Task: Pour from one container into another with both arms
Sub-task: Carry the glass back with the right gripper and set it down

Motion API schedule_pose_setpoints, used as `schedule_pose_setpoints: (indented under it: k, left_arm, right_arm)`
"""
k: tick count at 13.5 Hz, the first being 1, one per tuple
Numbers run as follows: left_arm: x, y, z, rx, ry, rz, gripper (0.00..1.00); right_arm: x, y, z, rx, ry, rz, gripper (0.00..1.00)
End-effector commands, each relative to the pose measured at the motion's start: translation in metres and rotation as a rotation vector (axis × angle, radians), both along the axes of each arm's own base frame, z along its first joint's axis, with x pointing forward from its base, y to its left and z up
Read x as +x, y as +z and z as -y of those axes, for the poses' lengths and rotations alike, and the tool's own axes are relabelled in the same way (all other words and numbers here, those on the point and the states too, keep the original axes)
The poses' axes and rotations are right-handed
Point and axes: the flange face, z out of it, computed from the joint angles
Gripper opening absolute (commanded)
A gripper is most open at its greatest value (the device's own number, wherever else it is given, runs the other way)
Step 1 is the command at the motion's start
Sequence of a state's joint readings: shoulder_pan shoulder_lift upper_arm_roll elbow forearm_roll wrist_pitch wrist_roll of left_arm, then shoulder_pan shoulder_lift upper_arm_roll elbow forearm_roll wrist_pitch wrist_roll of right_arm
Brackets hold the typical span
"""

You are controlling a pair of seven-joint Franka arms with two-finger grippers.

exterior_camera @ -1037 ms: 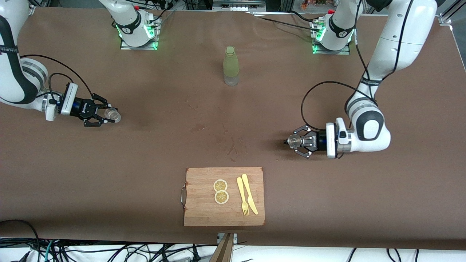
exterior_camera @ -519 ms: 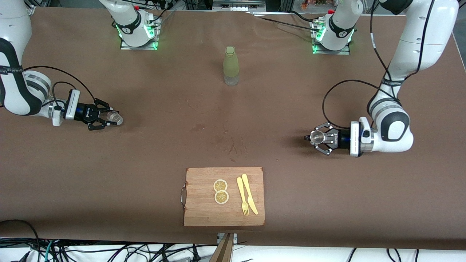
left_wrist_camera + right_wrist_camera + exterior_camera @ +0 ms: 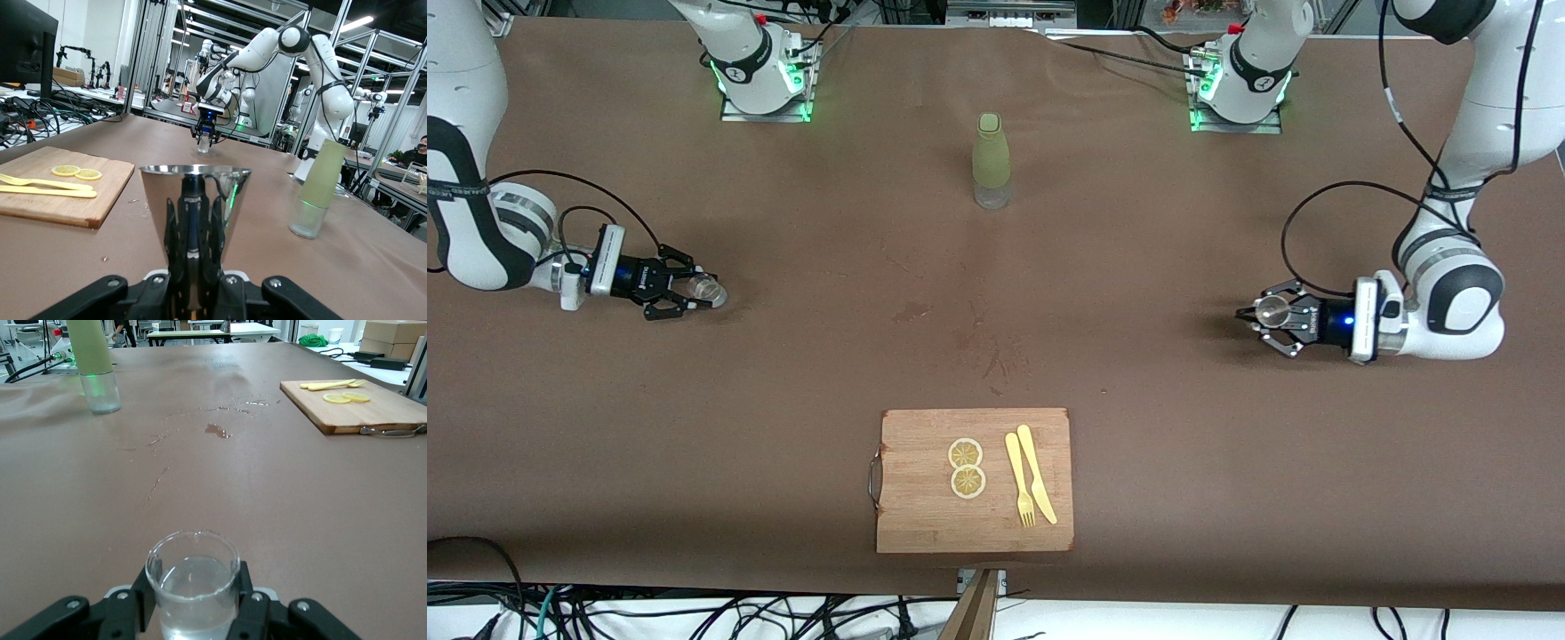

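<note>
Brown cloth covers the counter in the front view. At the right arm's end, the right gripper has its fingers clenched on the clear glass cup. At the left arm's end, the left gripper grips the steel jigger. An olive-green bottle stands between the bases; a cutting board with lemon slices and a yellow fork and knife lies nearest the camera.

Left wrist view: the jigger stands upright between the fingers.

Right wrist view: the cup sits upright in the fingers.
</note>
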State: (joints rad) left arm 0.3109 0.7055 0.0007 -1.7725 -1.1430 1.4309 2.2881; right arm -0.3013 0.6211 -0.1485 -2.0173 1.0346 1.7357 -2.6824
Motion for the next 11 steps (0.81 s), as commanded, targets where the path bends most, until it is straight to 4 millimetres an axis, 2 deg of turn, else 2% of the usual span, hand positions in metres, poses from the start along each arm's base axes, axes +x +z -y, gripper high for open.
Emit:
schedule_pose_setpoints:
  k: [1, 4, 7, 10, 11]
  left_arm:
    - [-0.008, -0.005, -0.04, -0.034, -0.044, 0.029, 0.0]
    - [-0.016, -0.018, -0.075, -0.046, -0.038, 0.047, 0.0]
    - [-0.02, -0.035, -0.101, -0.079, -0.045, 0.049, 0.0]
    - [-0.024, -0.049, -0.119, -0.094, -0.045, 0.059, 0.0]
    - [-0.024, -0.054, -0.12, -0.105, -0.052, 0.07, 0.0]
  right_arm:
    - [0.001, -0.007, 0.009, 0.025, 0.012, 0.003, 0.38]
    - [-0.002, -0.015, 0.008, 0.031, 0.01, -0.005, 0.38]
    - [-0.002, -0.015, 0.008, 0.032, 0.008, -0.006, 0.51]
    - [-0.002, -0.016, 0.008, 0.031, 0.007, -0.008, 0.51]
    - [-0.002, -0.017, 0.007, 0.032, 0.01, -0.008, 0.51]
